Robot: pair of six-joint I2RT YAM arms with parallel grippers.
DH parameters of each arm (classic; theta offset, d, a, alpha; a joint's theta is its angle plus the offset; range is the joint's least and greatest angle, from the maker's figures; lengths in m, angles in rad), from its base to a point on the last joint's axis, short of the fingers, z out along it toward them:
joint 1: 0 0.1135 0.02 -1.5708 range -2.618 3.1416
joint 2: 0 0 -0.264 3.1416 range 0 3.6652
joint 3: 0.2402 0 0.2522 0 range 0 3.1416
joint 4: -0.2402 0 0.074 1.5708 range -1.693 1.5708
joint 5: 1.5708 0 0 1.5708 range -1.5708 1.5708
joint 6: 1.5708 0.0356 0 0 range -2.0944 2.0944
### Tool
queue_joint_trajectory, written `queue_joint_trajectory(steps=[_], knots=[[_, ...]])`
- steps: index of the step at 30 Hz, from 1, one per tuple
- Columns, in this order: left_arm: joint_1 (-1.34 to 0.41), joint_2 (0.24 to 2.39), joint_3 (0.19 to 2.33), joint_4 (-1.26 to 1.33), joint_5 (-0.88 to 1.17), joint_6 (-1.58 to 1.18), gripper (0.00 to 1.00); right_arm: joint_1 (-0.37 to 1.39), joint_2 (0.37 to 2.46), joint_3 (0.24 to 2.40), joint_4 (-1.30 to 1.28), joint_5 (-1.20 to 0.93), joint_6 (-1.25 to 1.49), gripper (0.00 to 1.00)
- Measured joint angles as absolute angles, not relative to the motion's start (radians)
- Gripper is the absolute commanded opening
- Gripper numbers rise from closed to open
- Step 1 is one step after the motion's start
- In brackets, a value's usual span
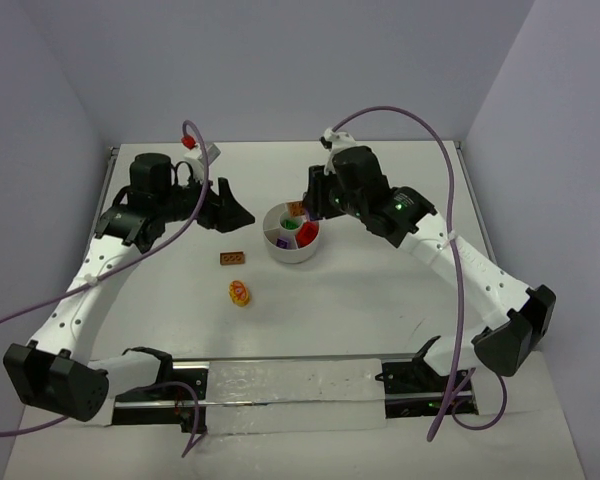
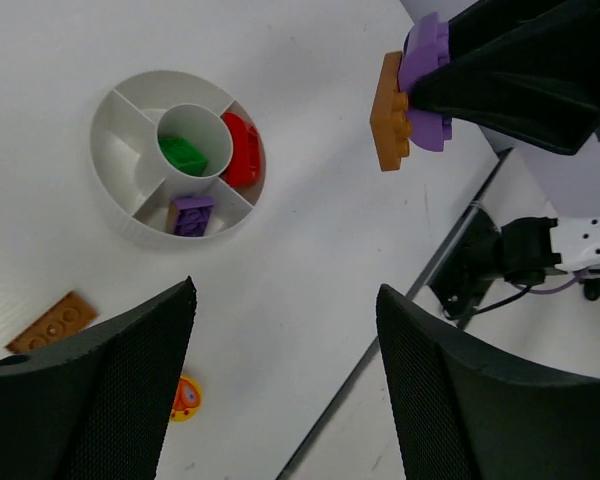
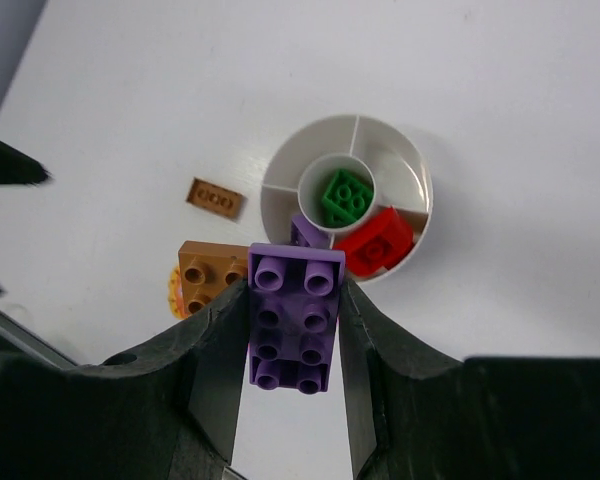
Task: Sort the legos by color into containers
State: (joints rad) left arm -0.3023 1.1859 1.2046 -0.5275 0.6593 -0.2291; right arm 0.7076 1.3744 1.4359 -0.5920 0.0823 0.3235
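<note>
We count two purple bricks [image 3: 292,318] [image 3: 305,231], two brown ones [image 3: 216,198] [image 3: 205,278], one green [image 3: 344,197], one red [image 3: 378,241], one round [image 2: 185,397] (yellow-and-red), one dish [image 3: 280,192].

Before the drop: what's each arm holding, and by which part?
Right jaws pinch the purple brick by its long sides, brown-orange brick stuck on; left jaws empty.

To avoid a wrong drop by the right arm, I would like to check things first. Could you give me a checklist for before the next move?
1. Purple brick gripped between the right fingers: ok.
2. Only one colour in the grip: not ok; a brown-orange brick sticks to its side.
3. Purple wedge known: ok; a sorted purple piece lies there.
4. Room there for the held brick: cannot tell.
5. Bare wedge for brown-orange: ok; the dish has some.
6. Left fingers open, empty, apart from the dish: ok.
</note>
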Motion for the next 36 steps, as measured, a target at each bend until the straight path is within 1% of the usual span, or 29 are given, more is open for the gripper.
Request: queue_joint_trajectory(steps=[4, 10, 19, 26, 28, 30, 32, 33, 35, 36], knots=[[-0.308, 1.259, 1.217, -0.489, 0.711, -0.311, 0.77, 0.711, 1.393, 1.487, -0.589, 0.088, 0.323, 0.0], [-0.326, 1.342, 1.253, -0.446, 0.758, -0.398, 0.73, 0.735, 1.416, 1.492, -0.591, 0.1, 0.324, 0.0], [-0.388, 1.36, 1.277, -0.398, 0.791, -0.442, 0.69, 0.766, 1.45, 1.51, -0.593, 0.112, 0.324, 0.0], [-0.399, 1.404, 1.29, -0.392, 0.797, -0.452, 0.58, 0.781, 1.461, 1.532, -0.597, 0.11, 0.325, 0.0], [-0.401, 1.412, 1.291, -0.392, 0.797, -0.453, 0.54, 0.787, 1.461, 1.533, -0.597, 0.107, 0.328, 0.0], [-0.403, 1.417, 1.292, -0.392, 0.797, -0.456, 0.46, 0.79, 1.461, 1.533, -0.6, 0.103, 0.33, 0.0], [-0.405, 1.42, 1.293, -0.392, 0.797, -0.46, 0.37, 0.792, 1.461, 1.533, -0.6, 0.1, 0.332, 0.0], [-0.406, 1.421, 1.294, -0.392, 0.797, -0.462, 0.26, 0.792, 1.461, 1.533, -0.6, 0.098, 0.334, 0.0], [-0.408, 1.423, 1.298, -0.391, 0.805, -0.463, 0.08, 0.793, 1.462, 1.533, -0.602, 0.098, 0.335, 0.0], [-0.41, 1.423, 1.301, -0.391, 0.808, -0.464, 0.0, 0.792, 1.462, 1.533, -0.606, 0.099, 0.336, 0.0]])
